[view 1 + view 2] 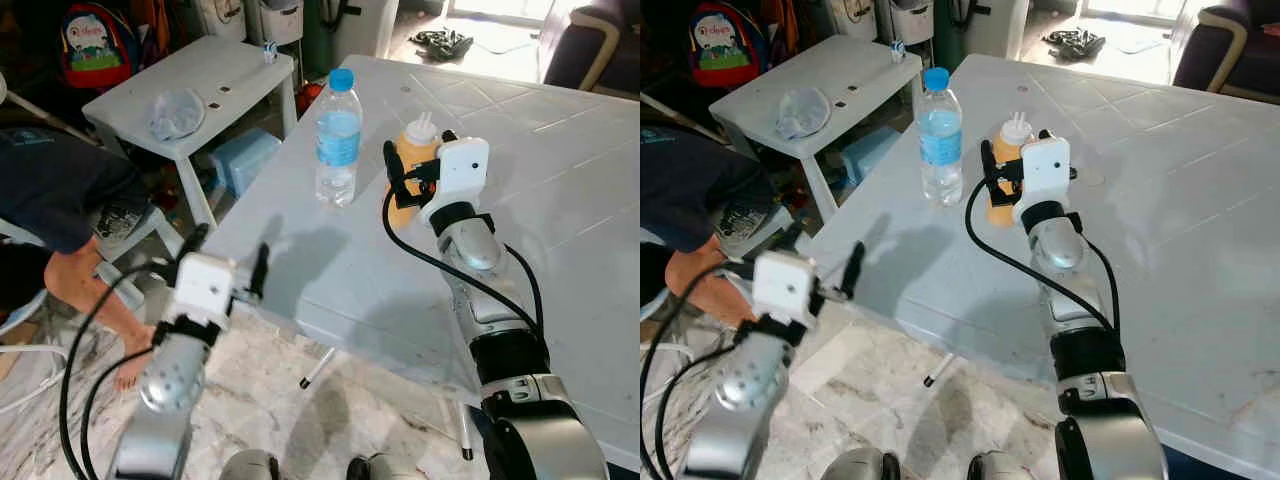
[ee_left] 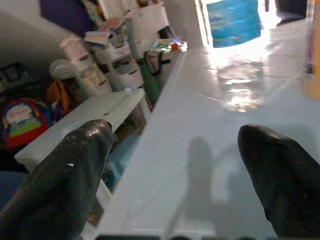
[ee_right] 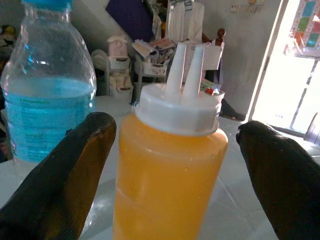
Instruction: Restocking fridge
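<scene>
1. Item: orange squeeze bottle with a white twin-nozzle cap; upright on the white plastic table, just beside the clear water bottle with a blue cap.
2. Right gripper: I have it at the orange bottle, fingers apart, one on each side; whether the pads touch the bottle I cannot tell.
3. Left gripper: fingers apart, holding nothing; it hovers near the table's near edge.
4. Step in hand, as I judge: picking up the orange bottle for the fridge.
5. Next move calls for: closing squarely on the bottle's body, below the cap; lifting straight; keeping clear of the water bottle.
</scene>
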Controlling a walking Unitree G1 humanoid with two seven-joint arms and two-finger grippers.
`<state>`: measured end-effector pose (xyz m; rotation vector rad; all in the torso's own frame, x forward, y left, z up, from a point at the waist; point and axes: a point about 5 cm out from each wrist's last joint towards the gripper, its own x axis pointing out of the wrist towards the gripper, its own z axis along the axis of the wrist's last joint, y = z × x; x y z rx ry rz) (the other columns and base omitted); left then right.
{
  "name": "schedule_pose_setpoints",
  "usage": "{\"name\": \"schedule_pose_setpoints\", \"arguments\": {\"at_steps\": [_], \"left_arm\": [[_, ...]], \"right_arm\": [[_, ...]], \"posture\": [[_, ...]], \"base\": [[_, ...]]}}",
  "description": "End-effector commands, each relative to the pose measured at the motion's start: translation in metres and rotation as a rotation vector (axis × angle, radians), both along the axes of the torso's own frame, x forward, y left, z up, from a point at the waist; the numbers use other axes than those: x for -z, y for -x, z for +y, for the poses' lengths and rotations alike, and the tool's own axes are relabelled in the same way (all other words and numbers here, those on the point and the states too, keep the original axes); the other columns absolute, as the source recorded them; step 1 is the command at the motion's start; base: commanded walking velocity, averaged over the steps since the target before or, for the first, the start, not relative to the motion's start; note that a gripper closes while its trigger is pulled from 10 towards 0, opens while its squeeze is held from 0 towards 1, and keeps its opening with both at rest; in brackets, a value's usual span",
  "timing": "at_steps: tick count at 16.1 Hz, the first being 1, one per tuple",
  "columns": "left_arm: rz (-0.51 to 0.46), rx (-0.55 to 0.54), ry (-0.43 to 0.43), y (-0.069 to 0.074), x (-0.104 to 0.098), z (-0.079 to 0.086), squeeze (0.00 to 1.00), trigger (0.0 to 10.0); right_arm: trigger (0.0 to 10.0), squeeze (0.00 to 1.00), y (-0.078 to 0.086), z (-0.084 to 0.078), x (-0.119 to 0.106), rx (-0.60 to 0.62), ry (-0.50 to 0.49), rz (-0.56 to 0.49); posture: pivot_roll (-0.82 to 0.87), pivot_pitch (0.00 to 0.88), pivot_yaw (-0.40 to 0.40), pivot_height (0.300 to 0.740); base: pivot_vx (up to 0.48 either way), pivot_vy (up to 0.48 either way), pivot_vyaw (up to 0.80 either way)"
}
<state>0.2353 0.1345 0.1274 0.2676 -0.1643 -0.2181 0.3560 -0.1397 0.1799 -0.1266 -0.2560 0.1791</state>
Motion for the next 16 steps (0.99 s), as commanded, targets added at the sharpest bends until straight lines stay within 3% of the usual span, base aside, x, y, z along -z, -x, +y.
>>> {"name": "schedule_pose_setpoints", "arguments": {"at_steps": [1,2,3,4,9,10,13,16], "left_arm": [[-0.023,0.020,-0.022,0.005,-0.003,-0.004,0.00,10.0],[-0.031,0.001,-0.033,0.006,-0.003,-0.002,0.00,10.0],[-0.036,-0.016,-0.070,0.006,0.000,0.002,0.00,10.0],[-0.054,-0.019,-0.127,0.005,0.003,0.008,0.00,10.0],[-0.013,-0.095,-0.083,-0.006,0.004,0.021,0.00,10.0],[-0.006,-0.112,-0.074,-0.008,0.005,0.024,0.00,10.0],[-0.006,-0.134,-0.069,-0.015,0.004,0.029,0.00,10.0],[0.016,-0.174,-0.048,-0.019,0.005,0.032,0.00,10.0]], "right_arm": [[10.0,0.00,-0.004,-0.001,-0.004,0.006,-0.009,-0.015],[4.2,0.00,-0.004,0.000,-0.005,0.000,-0.015,-0.018],[1.1,0.00,-0.005,0.000,-0.005,0.000,-0.016,-0.019],[0.5,0.00,-0.005,0.000,-0.006,0.000,-0.017,-0.022],[0.9,0.00,-0.003,0.000,-0.002,-0.004,-0.020,-0.021],[0.2,0.00,-0.002,0.000,-0.002,-0.004,-0.021,-0.022],[1.9,0.00,0.004,0.002,0.002,-0.009,-0.029,-0.013],[1.8,0.00,0.010,0.003,0.002,-0.010,-0.042,-0.013]], "posture": [[0.10,0.095,0.024,0.740],[0.10,0.096,0.024,0.740],[0.11,0.095,0.023,0.740],[0.10,0.096,0.024,0.740],[0.10,0.098,0.020,0.740],[0.09,0.098,0.019,0.740],[0.09,0.095,0.015,0.740],[0.09,0.090,0.013,0.740]], "base": [[0.000,0.000,0.00],[0.000,0.000,0.00],[0.000,0.000,0.00],[0.000,0.000,0.00],[0.000,0.000,0.00],[0.000,0.000,0.00],[0.000,0.000,0.00],[0.000,0.000,0.00]]}}
